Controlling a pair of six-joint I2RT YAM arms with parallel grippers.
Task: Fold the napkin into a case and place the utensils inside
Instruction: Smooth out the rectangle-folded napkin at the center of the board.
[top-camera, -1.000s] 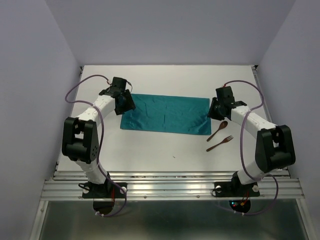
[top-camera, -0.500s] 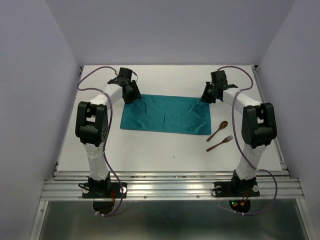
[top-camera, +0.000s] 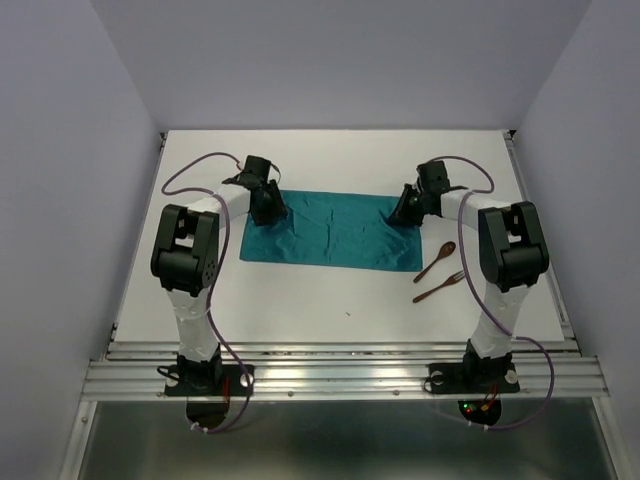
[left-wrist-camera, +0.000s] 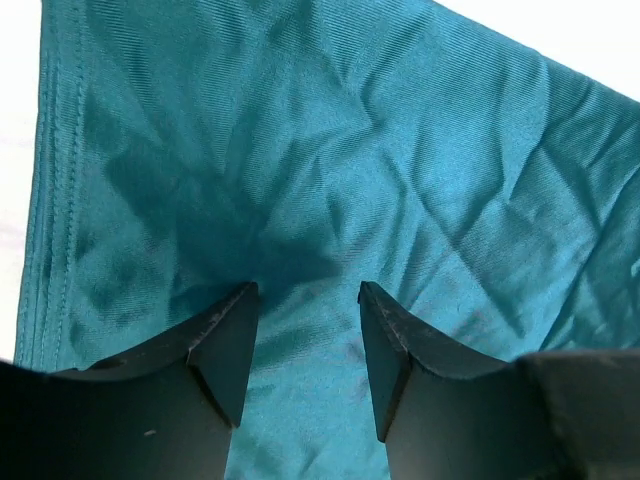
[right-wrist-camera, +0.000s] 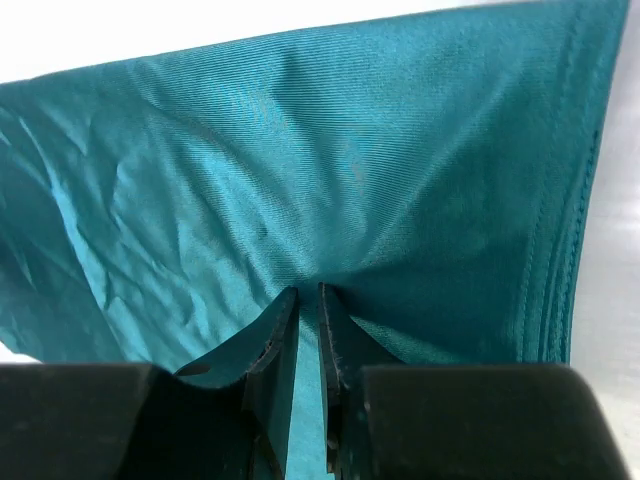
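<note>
Now: left jaws apart on napkin (top-camera: 330, 230) far-left corner; right jaws pinch far-right corner; utensils (top-camera: 433, 264) beside right edge.

Even, soft overhead light fills the top view; the white table (top-camera: 330, 290) is bright without glare. In both wrist views the napkin (left-wrist-camera: 300, 150) shows mild sheen and a dark lower-centre shadow, seemingly cast by the slightly blurred fingers (left-wrist-camera: 225, 350)

The desk (top-camera: 300, 300) has a flat white top. Pale lilac walls (top-camera: 60, 200) stand at its left, its back and its right. Along its near edge runs a ribbed aluminium rail (top-camera: 340, 378), and below the rail is a dark grey panel (top-camera: 340, 445).
</note>
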